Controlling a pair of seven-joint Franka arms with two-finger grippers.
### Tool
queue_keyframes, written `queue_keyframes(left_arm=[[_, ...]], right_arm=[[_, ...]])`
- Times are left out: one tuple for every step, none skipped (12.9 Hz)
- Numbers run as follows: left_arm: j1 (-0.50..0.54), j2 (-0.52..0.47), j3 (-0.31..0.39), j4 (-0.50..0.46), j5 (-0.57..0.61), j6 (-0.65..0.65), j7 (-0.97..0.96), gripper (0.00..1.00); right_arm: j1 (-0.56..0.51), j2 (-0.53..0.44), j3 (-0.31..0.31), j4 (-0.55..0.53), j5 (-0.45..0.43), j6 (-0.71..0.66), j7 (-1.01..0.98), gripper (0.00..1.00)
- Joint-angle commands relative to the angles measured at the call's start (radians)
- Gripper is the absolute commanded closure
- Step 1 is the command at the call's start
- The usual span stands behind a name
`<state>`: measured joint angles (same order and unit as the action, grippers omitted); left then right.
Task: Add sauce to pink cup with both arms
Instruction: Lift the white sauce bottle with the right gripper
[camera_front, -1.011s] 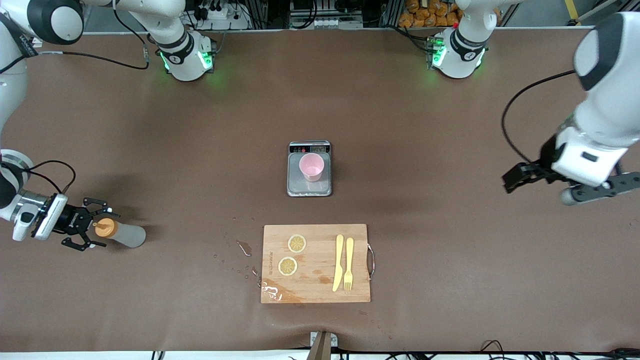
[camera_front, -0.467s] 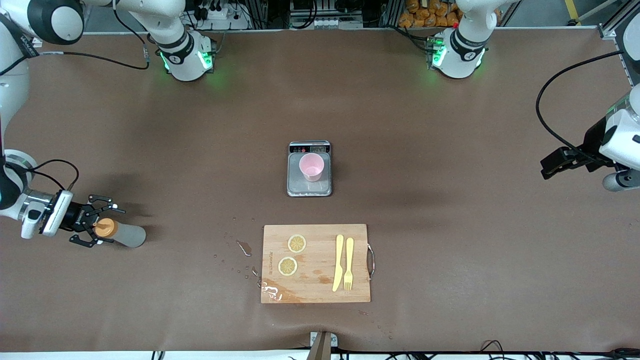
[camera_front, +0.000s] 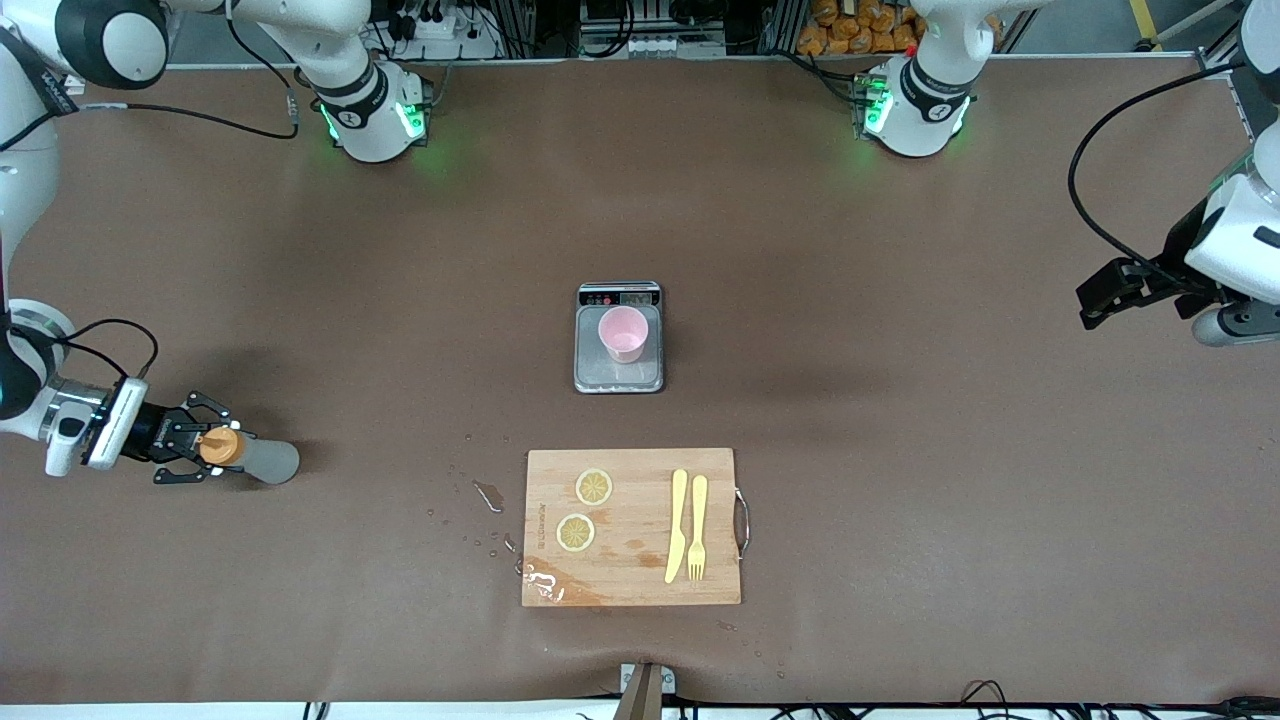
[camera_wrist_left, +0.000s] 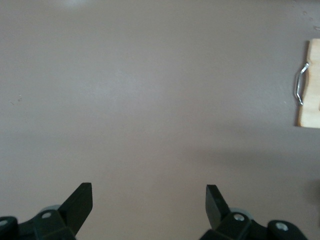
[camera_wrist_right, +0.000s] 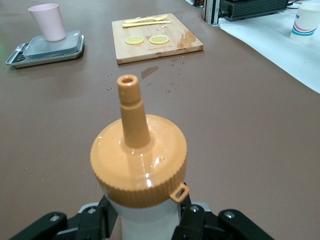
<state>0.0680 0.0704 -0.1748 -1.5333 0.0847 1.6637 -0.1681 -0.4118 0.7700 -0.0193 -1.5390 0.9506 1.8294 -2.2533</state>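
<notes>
Brown table mat (camera_front: 900, 480), robot bases along its top edge in the front view.

Front view: grey scale (camera_front: 619, 340) at mid-table is the reference. Pink cup (camera_front: 624, 333) stands upright on its platform. Nearer the camera than the scale: wooden cutting board (camera_front: 632, 527) carrying two lemon slices (camera_front: 593, 487), a yellow knife (camera_front: 677, 525) and a yellow fork (camera_front: 697, 526); small wet spots on the mat just beside the board on the right arm's side. Sauce bottle (camera_front: 250, 458) stands upright well away from the scale, toward the right arm's end of the table and somewhat nearer the camera, orange cap on top. Right gripper (camera_front: 190, 452) is at that cap end, fingers closed around the bottle neck. Left gripper (camera_front: 1095, 300) waits over bare mat at the left arm's end, well apart from the scale.

Left wrist view: left gripper (camera_wrist_left: 149, 200) fingers spread wide, nothing between them, bare mat below. Board edge with its metal handle (camera_wrist_left: 300, 83) shows at the frame border.

Right wrist view: sauce bottle (camera_wrist_right: 139, 165) fills the frame, orange nozzle pointing up, right gripper (camera_wrist_right: 145, 220) fingers pressed on both sides just under the cap. Scale (camera_wrist_right: 47, 47) with pink cup (camera_wrist_right: 48, 21) and the board (camera_wrist_right: 157, 37) sit farther off.
</notes>
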Motion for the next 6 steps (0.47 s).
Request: queue_keyframes(left_arm=[[-0.02,-0.04,0.041,-0.041,-0.046,-0.009,0.047,0.0],[-0.016,-0.029,0.041,-0.035,-0.048,-0.018,0.048,0.0],[-0.016,-0.029,0.037,-0.038,-0.048,-0.018,0.045,0.0],[-0.017,-0.031,0.034,-0.038,-0.048,-0.022,0.041,0.0],[-0.016,-0.031,0.032,-0.038,-0.048,-0.024,0.045,0.0],[-0.016,-0.035,0.032,-0.038,-0.048,-0.025,0.047,0.0]], right_arm=[[0.007,-0.017,0.001,0.032,0.008,-0.016,0.038,0.8],[0.014,-0.024,0.001,0.04,-0.01,-0.028,0.067,0.8],[0.021,-0.031,-0.001,0.048,-0.028,-0.042,0.09,0.8],[0.034,-0.032,-0.001,0.059,-0.054,-0.045,0.098,0.8],[0.048,-0.04,-0.001,0.062,-0.079,-0.045,0.116,0.8],[0.06,-0.058,0.001,0.062,-0.105,-0.052,0.127,0.8]])
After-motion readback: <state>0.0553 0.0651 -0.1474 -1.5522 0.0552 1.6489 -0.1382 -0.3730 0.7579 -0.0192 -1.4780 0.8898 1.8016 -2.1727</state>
